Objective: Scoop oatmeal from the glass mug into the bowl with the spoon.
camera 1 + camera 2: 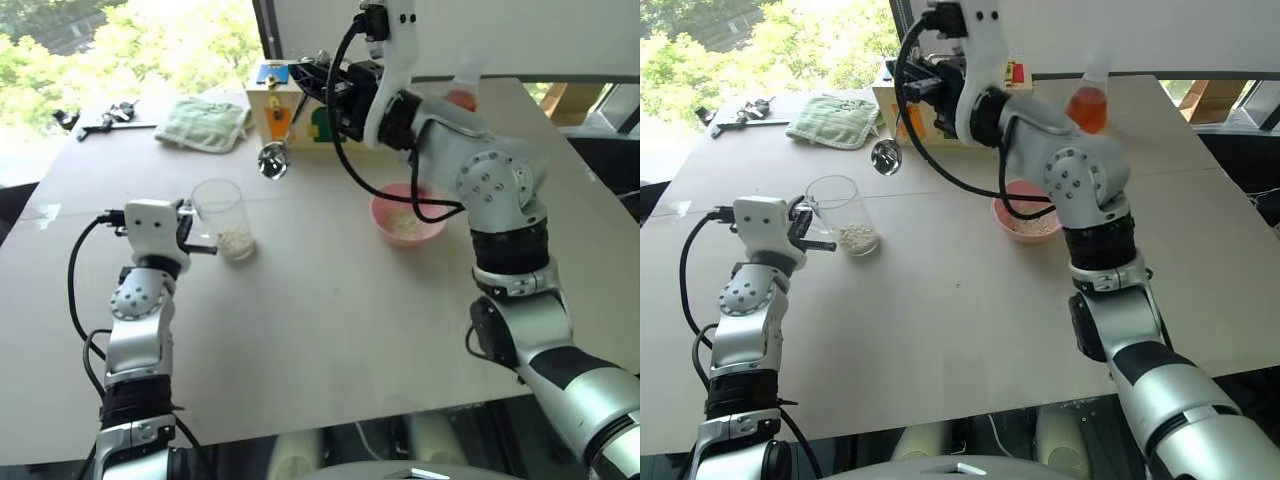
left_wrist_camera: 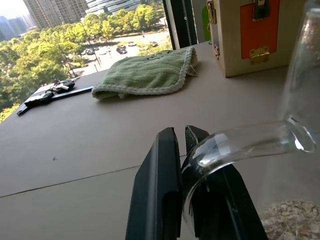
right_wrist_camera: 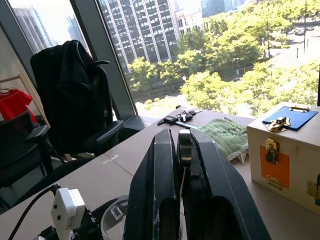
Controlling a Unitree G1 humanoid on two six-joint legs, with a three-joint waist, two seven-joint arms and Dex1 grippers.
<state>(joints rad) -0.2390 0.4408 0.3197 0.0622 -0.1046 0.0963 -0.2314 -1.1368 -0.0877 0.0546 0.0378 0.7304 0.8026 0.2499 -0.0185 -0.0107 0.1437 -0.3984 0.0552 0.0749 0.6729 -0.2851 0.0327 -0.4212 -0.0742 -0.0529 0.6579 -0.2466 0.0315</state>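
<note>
The oatmeal (image 1: 237, 241) in the glass mug (image 1: 222, 217), its handle clamped by the left pincer (image 1: 198, 237), lies below and left of the spoon (image 1: 274, 158) clamped in the right pincer (image 1: 312, 85).

One clear glass mug (image 1: 222, 218), one shallow pink bowl (image 1: 407, 215), one silver metal spoon (image 1: 274, 158), one folded green cloth (image 1: 205, 123) and one pale wooden box (image 1: 278, 108) are counted on the counter (image 1: 320, 330).

No text, label, brand name or number can be read anywhere; the faint stitched mark on the folded pale green cloth (image 2: 145, 75) is too unclear to make out.
</note>
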